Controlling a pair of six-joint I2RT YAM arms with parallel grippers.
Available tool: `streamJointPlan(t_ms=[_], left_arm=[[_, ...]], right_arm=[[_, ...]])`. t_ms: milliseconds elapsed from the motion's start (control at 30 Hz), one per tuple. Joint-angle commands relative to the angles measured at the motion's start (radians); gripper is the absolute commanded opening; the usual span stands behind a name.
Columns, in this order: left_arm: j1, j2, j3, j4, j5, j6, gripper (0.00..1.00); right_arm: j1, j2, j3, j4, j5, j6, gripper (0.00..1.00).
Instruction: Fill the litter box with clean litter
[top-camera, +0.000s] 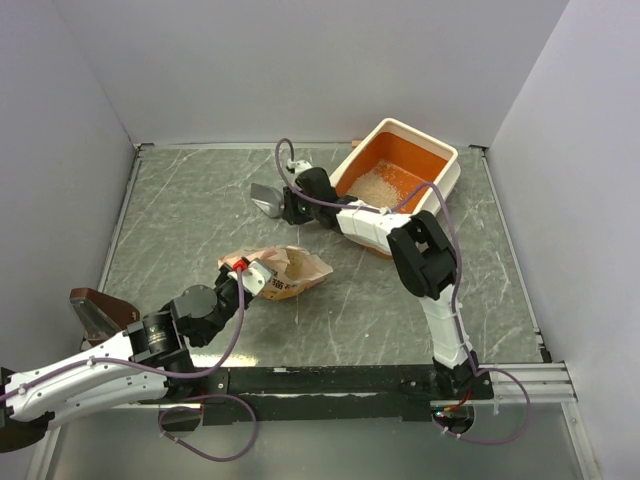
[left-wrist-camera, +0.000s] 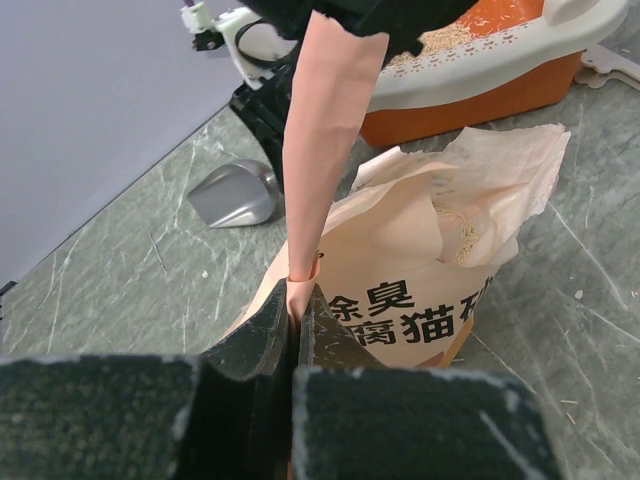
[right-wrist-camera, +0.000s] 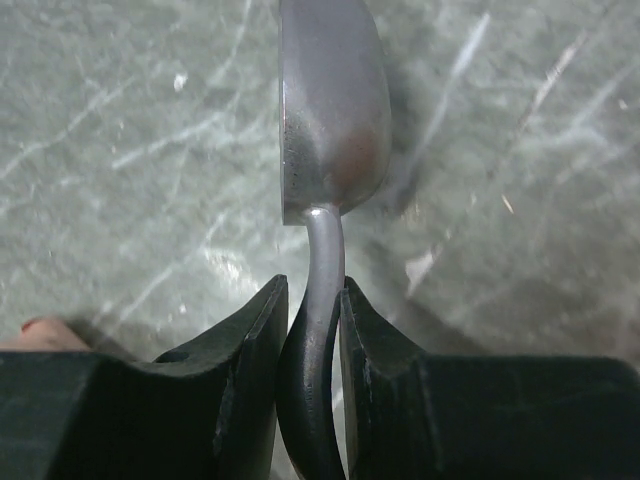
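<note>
Scoop (right-wrist-camera: 335, 120) in right gripper (right-wrist-camera: 312, 295) (wrist view)

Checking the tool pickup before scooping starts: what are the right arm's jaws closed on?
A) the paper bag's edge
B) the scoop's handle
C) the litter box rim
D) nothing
B: in the right wrist view the right gripper has its jaws closed on the thin handle of the metal scoop.

Left gripper (left-wrist-camera: 297, 310) pinched tight, arm low; right tool (right-wrist-camera: 322, 290) clamped, arm stretched forward.
</note>
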Motion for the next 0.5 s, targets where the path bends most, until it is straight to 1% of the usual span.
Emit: streamJointPlan(t_ms=[0, 33, 100, 133, 233, 333, 467], left_arm=[[-0.006, -0.001, 0.008, 0.082, -0.031, 0.008, 0.01], [-0.006, 0.002, 0.006, 0.084, -0.032, 0.009, 0.01], [-0.005, 0.0, 0.005, 0.084, -0.035, 0.009, 0.01], [-0.005, 0.0, 0.005, 0.084, -0.037, 0.011, 0.01], [-0.006, 0.0, 0.005, 0.086, -0.04, 0.012, 0.01], [-0.006, 0.004, 0.006, 0.084, -0.039, 0.012, 0.01], [-0.005, 0.002, 0.008, 0.082, -0.035, 0.011, 0.01]], right_arm=[[-0.001, 0.066, 0.1, -0.108, -0.022, -0.018, 0.25], [-0.001, 0.069, 0.106, -0.113, -0.022, -0.017, 0.33], [-0.004, 0.079, 0.132, -0.143, -0.026, -0.015, 0.43], [-0.002, 0.08, 0.143, -0.157, -0.026, -0.017, 0.51], [-0.005, 0.07, 0.149, -0.17, -0.019, -0.027, 0.62], [-0.01, 0.031, 0.122, -0.157, -0.029, -0.035, 0.68], [-0.013, -0.059, 0.091, -0.162, -0.028, -0.041, 0.71]])
